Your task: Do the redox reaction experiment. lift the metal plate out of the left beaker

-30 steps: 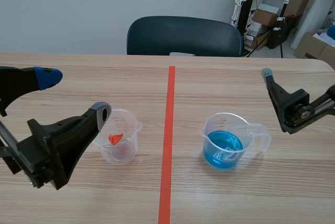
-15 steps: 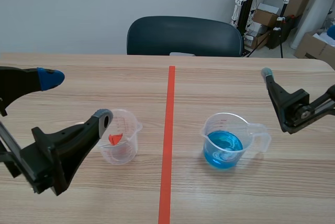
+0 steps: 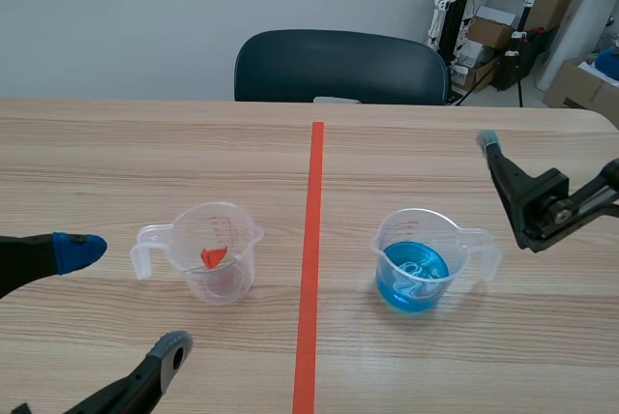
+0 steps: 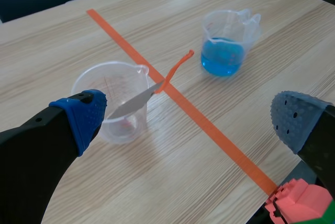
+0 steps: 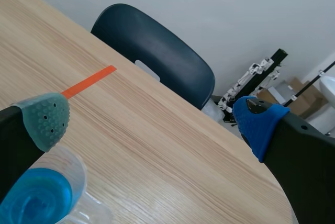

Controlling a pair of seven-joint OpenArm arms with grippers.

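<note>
1. While the left gripper [image 3: 126, 298] hangs low near the table's front edge, fingers spread wide and gripping nothing, the plate [image 4: 137, 101] leans inside the left beaker [image 3: 215, 257], its orange handle poking over the rim.
2. The right gripper [image 5: 153, 122] is spread too, empty, beside the blue-filled beaker [image 3: 416, 264].

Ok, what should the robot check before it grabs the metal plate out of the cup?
1. The left end effector is open: ok.
2. The plate leans in the left beaker, orange handle past the rim: ok.
3. The left beaker stands upright: ok.
4. The left end effector is at the handle: not ok, it is short of the beaker, on the robot's side.
5. The right end effector is apart from the blue beaker: ok.
6. Liquid in the left beaker: cannot tell.
</note>
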